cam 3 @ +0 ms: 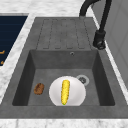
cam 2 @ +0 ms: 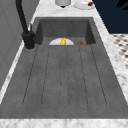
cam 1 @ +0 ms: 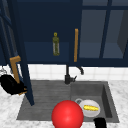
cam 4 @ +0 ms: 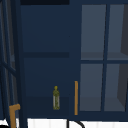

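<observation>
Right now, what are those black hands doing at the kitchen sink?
The left hand is curled round the orange handle of the open dark blue cabinet door, swung out over the grey sink. The right hand hangs low at the sink's front edge. Inside the cabinet stands a green bottle. In the basin, a yellow corn cob lies on a white plate, with a small brown lump beside it.

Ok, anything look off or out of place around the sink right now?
Two things stand out. The left cabinet door hangs wide open over the drainboard, with the left hand at its orange handle. And a small brown lump lies loose on the basin floor beside the plate holding the corn.
</observation>
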Tool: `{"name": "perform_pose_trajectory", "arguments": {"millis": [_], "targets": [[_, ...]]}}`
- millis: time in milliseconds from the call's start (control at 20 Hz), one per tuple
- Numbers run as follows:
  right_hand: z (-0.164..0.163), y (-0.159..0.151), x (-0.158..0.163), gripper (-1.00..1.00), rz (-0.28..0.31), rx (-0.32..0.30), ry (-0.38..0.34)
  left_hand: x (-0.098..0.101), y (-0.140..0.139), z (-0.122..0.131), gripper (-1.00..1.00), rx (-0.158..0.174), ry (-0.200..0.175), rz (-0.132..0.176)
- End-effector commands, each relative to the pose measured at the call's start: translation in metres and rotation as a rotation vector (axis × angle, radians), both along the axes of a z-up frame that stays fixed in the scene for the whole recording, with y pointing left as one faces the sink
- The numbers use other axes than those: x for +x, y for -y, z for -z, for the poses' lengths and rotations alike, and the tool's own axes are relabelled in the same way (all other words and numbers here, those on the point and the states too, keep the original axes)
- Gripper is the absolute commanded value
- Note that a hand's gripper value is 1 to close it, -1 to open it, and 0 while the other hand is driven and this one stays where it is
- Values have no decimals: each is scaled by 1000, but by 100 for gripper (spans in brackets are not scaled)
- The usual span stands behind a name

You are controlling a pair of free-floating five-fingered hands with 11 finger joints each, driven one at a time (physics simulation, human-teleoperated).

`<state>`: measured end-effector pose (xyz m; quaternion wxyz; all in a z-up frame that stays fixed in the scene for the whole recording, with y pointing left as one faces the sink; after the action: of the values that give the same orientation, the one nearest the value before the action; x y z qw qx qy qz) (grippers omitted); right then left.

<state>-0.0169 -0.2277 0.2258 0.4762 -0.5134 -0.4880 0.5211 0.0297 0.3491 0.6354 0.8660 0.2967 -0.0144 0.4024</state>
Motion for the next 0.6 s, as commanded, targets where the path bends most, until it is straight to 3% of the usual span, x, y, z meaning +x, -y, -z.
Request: {"name": "perform_pose_trajectory", "arguments": {"millis": [0, 550], "targets": [[0, 0, 0, 0, 0, 0, 0, -27, -27, 21, 100, -8, 18, 0], [0, 0, 0, 0, 0, 0, 0, -41, -69, 20, 100, 5, 21, 86]]}}
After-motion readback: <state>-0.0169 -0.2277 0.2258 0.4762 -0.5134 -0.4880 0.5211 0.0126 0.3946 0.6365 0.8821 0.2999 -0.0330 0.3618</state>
